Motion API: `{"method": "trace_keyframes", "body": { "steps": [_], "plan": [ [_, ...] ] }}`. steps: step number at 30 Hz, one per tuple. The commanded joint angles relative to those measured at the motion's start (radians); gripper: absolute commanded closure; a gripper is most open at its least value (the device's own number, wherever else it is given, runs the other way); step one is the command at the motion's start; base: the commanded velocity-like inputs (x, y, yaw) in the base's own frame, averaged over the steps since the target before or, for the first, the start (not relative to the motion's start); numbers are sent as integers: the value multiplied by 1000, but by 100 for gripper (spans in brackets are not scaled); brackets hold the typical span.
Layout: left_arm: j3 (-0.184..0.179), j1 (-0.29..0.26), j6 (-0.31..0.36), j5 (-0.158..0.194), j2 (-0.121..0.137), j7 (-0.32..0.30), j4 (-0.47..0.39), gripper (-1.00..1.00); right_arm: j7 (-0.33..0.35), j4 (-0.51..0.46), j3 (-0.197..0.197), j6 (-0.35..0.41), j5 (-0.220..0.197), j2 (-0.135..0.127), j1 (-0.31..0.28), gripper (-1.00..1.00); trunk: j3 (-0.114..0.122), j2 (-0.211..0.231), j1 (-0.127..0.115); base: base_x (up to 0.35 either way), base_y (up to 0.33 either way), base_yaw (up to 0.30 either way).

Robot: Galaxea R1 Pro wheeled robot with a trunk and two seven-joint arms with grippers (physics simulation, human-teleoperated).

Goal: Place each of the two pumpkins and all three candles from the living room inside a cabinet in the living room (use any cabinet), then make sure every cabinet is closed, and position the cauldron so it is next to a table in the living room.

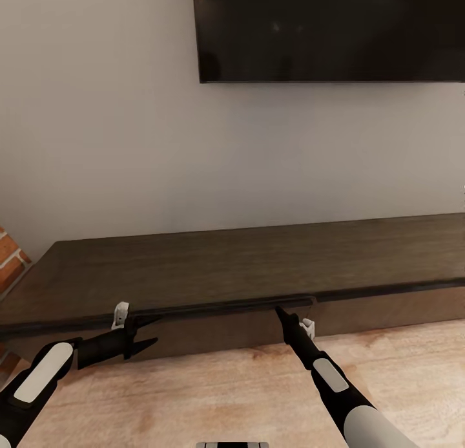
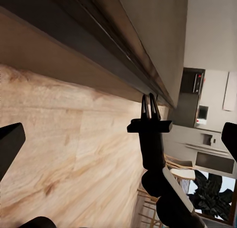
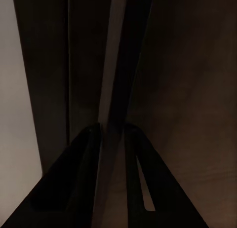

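Head view is showing the cabinet (image 1: pixel 258 267) against the wall; right gripper (image 1: pixel 281 312) is pinching its stiff drawer lip, left gripper (image 1: pixel 145 331) spreading beside it. Likely heavy, better pulled at the lip.

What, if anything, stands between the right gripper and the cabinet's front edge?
Nothing visible: the right gripper has its fingers at the lip under the cabinet top, near its middle. The left gripper sits apart, fingers spread.
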Motion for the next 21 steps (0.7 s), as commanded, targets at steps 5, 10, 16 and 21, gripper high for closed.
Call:
{"method": "trace_keyframes", "body": {
  "steps": [5,10,16,21],
  "plan": [
    [-3,0,0,-4,1,-8,0,-100,9,-3,-22,16,-31,0,-1,100,-1,0,0,-53,0,0],
    [-2,0,0,-4,1,-8,0,-100,8,-3,-21,16,-31,1,-1,100,-1,0,0,-88,0,0],
    [-2,0,0,-3,1,-7,0,-100,12,-3,-21,14,-32,1,-1,100,-1,0,0,-83,0,0],
    [-2,0,0,-3,1,-7,0,-100,12,-3,-21,13,-32,0,-1,100,-1,0,0,-111,0,0]
  ]
}}
